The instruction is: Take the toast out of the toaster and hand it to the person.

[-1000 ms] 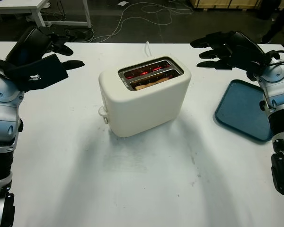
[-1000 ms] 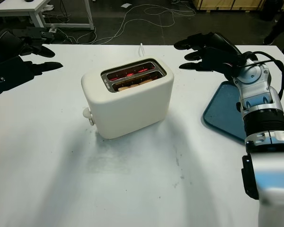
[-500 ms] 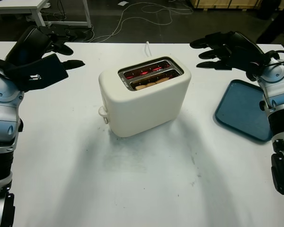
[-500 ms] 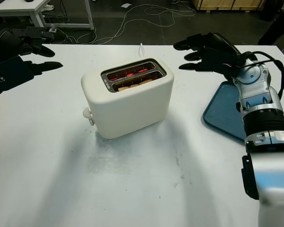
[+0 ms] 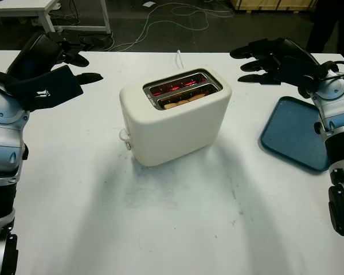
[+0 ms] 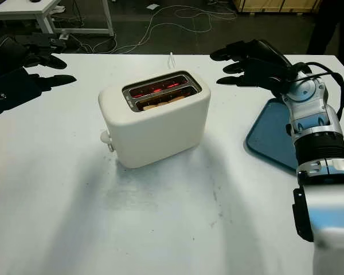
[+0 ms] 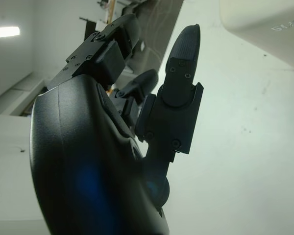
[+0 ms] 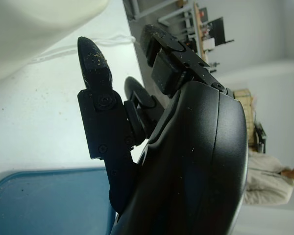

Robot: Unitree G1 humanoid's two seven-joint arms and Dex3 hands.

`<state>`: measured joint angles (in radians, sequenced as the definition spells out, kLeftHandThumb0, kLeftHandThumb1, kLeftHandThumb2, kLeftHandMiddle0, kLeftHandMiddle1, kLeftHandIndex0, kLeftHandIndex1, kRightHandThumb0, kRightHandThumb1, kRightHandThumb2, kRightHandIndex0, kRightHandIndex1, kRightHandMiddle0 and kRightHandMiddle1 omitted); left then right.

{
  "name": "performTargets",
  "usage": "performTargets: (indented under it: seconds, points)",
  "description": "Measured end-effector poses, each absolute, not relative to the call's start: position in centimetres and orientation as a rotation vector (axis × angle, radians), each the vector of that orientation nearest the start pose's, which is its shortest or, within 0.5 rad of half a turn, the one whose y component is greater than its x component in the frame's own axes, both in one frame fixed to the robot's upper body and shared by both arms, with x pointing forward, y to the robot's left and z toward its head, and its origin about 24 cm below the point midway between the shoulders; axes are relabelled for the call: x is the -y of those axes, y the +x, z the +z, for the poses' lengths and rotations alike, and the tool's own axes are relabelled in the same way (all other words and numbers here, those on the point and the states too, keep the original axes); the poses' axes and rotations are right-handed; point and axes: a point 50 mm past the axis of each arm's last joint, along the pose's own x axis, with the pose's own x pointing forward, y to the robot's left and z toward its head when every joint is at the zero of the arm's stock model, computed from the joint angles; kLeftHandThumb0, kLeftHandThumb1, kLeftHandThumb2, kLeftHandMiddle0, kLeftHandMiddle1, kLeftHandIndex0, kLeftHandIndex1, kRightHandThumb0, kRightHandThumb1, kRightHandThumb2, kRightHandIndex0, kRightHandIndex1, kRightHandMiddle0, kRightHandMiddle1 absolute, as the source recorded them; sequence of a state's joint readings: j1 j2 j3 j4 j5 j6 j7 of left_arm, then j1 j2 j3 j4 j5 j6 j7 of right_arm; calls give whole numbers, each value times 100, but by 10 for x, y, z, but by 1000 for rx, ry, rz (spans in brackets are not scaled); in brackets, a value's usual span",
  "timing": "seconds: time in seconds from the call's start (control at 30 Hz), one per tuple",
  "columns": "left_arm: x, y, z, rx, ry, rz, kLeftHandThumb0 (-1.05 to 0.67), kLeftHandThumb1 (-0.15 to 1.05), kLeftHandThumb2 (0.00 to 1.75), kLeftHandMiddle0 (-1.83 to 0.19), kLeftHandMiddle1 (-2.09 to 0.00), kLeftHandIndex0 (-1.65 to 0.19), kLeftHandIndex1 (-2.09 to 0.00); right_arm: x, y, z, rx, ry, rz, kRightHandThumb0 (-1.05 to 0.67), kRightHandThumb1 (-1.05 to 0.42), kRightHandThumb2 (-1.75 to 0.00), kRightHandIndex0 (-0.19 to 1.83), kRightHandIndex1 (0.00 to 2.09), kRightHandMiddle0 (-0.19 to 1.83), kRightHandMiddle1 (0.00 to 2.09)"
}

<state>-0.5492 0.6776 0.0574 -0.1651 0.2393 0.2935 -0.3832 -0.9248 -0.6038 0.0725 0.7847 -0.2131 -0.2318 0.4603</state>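
A cream two-slot toaster (image 5: 175,117) stands in the middle of the white table (image 5: 172,229). Its far slot glows red inside. The near slot holds toast (image 5: 183,101), only the brown top edge showing. My left hand (image 5: 51,71) hovers open to the left of the toaster, well apart from it. My right hand (image 5: 269,60) hovers open to the right of the toaster, above the table's far right part. A corner of the toaster (image 7: 264,24) shows in the left wrist view. A person (image 8: 272,183) in a light top appears in the right wrist view.
A blue tray (image 5: 295,134) lies on the table at the right, under my right forearm. The toaster's white cord (image 5: 178,56) runs off the far edge. Beyond the table are a dark floor with cables (image 5: 172,14) and a white desk frame (image 5: 51,11).
A person's dark-clothed leg has moved at the far right, beyond the table. Both hands and the toaster have stayed put.
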Motion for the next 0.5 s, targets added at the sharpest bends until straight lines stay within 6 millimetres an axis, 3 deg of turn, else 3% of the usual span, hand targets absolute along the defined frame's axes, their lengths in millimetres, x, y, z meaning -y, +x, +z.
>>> performTargets:
  seconds: [0.5]
  points:
    - [-223,309,245,295,913,-106,-38,87,0,-49,-69,-64,-13,231,387,206,170,-843,323,-46,-87,0,75,0,68,0]
